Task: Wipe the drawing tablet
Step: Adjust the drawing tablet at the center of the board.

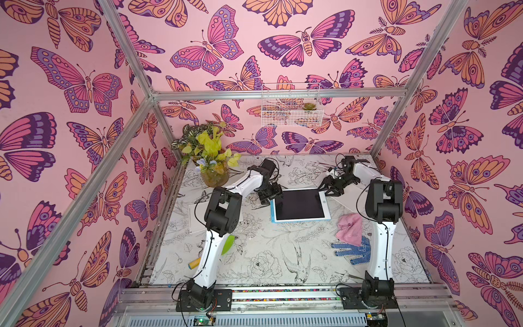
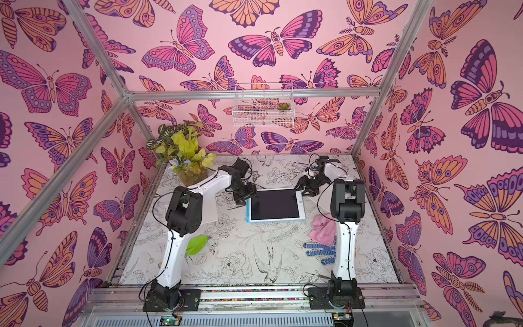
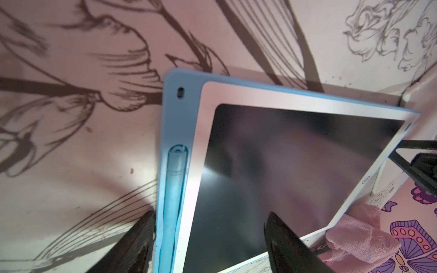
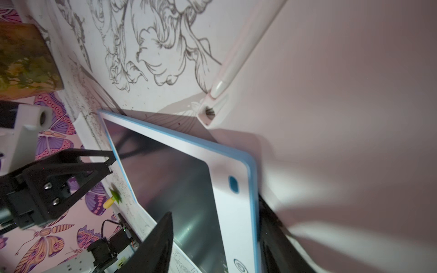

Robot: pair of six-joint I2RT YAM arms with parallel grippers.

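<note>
Nearest the lens runs an aluminium rail carrying both arm bases. Pink butterfly wallpaper covers every wall, braced by a silver frame. Below, the surface is white, printed with inked birds and flowers. A potted plant fills its back left corner, and a white wire basket hangs on the back wall.

The drawing tablet, blue-edged with a dark screen, lies flat around the middle of the surface, between the two hands. The left hand stands at its left edge, released, with one finger beside the blue rim and one above the screen, grasping nothing. The right hand is also released, its fingers spread across the tablet's right edge.

A crumpled pink cloth lies just right of the tablet's near corner, touching a blue dotted glove. A blue stylus sits in the tablet's side slot. A small succulent rests in the basket.
</note>
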